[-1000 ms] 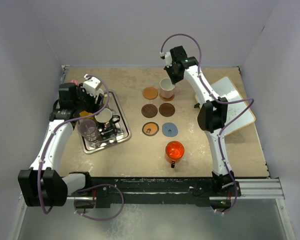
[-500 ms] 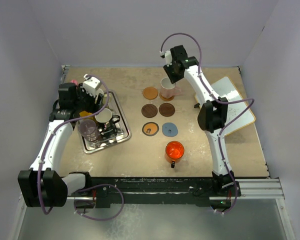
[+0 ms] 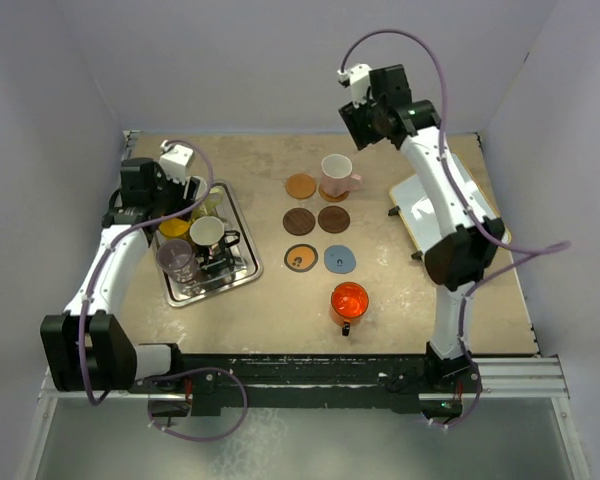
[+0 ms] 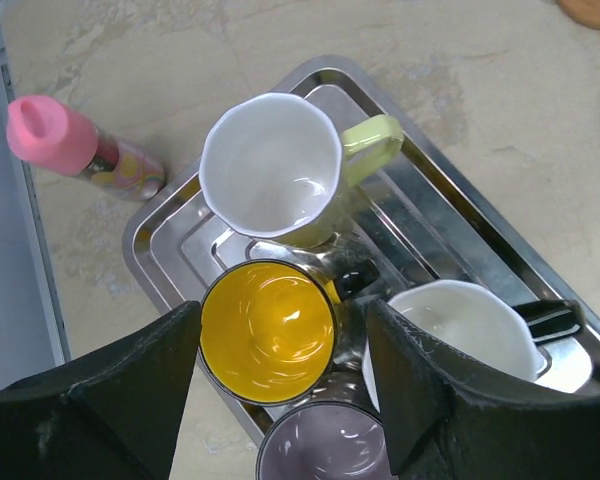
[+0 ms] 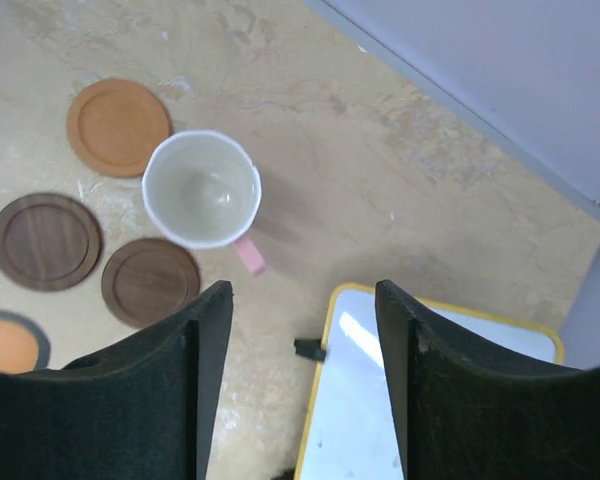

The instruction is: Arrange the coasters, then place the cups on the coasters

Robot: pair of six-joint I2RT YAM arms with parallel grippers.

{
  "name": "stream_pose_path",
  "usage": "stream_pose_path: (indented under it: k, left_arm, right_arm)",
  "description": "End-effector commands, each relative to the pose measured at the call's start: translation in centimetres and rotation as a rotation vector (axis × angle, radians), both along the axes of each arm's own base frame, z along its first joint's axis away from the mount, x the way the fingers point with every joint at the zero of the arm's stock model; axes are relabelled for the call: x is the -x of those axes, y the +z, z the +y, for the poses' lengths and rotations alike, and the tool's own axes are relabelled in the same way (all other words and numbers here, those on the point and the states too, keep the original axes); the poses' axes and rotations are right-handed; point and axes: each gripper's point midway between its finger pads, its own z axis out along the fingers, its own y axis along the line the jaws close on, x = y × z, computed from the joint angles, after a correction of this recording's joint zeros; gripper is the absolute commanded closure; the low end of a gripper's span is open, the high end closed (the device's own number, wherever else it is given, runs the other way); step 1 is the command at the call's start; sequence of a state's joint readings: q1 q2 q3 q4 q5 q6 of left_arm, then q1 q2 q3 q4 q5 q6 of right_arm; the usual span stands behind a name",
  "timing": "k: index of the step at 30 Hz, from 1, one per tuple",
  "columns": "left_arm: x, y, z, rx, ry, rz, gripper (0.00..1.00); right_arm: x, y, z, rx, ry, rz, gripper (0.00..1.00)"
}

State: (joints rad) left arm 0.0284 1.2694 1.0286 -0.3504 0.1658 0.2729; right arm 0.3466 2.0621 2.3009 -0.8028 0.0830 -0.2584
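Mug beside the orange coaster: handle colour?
The mug has a pink handle; it shows best in the right wrist view.

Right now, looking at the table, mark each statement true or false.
1. The pink cup stands in the tray. False: it stands outside it, beside the orange coaster.
2. The red-orange cup sits on no coaster. True.
3. The right hand grips a cup. False: it is open and empty.
4. The yellow cup is in the tray. True.
5. The grey-blue coaster bears a cup. False: it is bare.
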Motion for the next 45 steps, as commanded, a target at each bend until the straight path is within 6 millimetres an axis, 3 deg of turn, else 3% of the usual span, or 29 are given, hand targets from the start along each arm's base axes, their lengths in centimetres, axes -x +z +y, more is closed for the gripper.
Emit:
stream_pose_path:
  k: [1,12,19,34,45]
  left_arm:
    - [-2.9,1.9,1.7,-0.014,0.087,-0.048,0.36]
    - [-7.0,-0.6,3.5,0.008,0.161,0.055,0.38]
    - [-8.1,-2.8,3.8,0.02,0.165,0.136,0.44]
    - [-9.0,-6.0,3.3,0.054,0.152,0.235,0.66]
    - [-9.9,-6.1,2.3,0.108,0.129,0.232,0.85]
  right_arm:
    - [3.8,3.4,-0.8,-0.008,0.048,-0.046,0.37]
    - [13.7,2.4,-4.2,0.011,0.092,-0.057,0.35]
    - [17.1,0.9,-4.7,-0.037,0.1,-0.06,0.35]
    - [17.9,-0.7,-4.4,-0.076,0.119,-0.039,0.36]
    - [18.1,-1.0,-3.4,-0.107,0.168,-0.027,0.35]
